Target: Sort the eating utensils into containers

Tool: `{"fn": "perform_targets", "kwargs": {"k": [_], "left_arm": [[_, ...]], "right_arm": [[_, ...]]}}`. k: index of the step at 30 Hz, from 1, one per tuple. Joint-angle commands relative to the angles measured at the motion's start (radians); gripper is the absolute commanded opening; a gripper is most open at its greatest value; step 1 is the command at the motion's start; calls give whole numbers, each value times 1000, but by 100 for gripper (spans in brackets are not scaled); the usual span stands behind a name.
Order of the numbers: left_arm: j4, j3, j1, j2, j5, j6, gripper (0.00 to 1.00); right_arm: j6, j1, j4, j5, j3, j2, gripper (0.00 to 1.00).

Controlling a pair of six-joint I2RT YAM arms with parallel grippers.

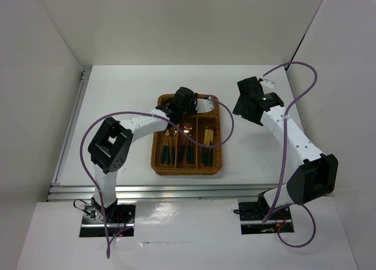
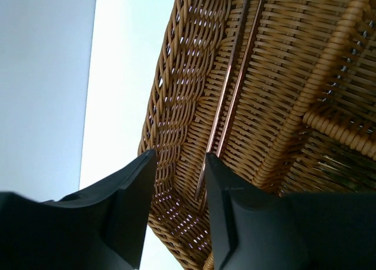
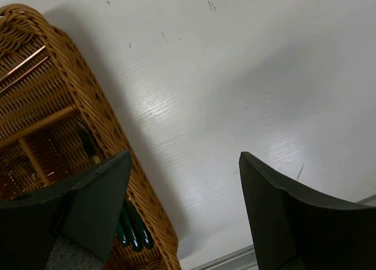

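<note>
The brown wicker tray [image 1: 188, 171] lies mid-table. Its three long slots hold gold-headed utensils with dark handles: left [image 1: 168, 147], middle [image 1: 187, 147], right [image 1: 207, 149]. Two reddish-brown chopsticks [image 2: 228, 93] lie side by side in the crosswise slot at the tray's far end. My left gripper [image 1: 184, 103] hovers over that slot. In its wrist view it [image 2: 180, 164] is open and empty, the chopsticks' near ends just beside its right finger [image 2: 220, 187]. My right gripper [image 1: 249, 100] is open and empty [image 3: 185, 164] over bare table, right of the tray.
The right wrist view shows the tray's right rim [image 3: 76, 82], teal handle ends [image 3: 132, 232] and the chopsticks [image 3: 23, 70]. White walls enclose the table. A metal rail [image 1: 147, 190] runs along the near edge. Purple cables trail from both arms.
</note>
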Motion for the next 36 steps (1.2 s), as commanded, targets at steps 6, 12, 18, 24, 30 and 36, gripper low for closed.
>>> {"fn": "perform_targets", "kwargs": {"k": [6, 12, 18, 24, 30, 36], "left_arm": [[-44, 40, 38, -44, 72, -167, 62], [-141, 120, 110, -115, 148, -362, 67], [-128, 30, 183, -236, 209, -587, 74], [-139, -44, 197, -373, 137, -814, 87], [-347, 22, 197, -414, 81, -1012, 91], [-483, -10, 206, -557, -75, -1106, 91]], "right_arm": [[-4, -6, 15, -5, 35, 3, 89], [-51, -6, 106, -48, 35, -8, 100], [-95, -6, 177, -38, 23, -61, 100], [-168, -6, 304, -79, -40, -126, 100], [-278, -6, 479, -220, -140, -202, 100], [-330, -6, 554, -209, -160, -212, 100]]}}
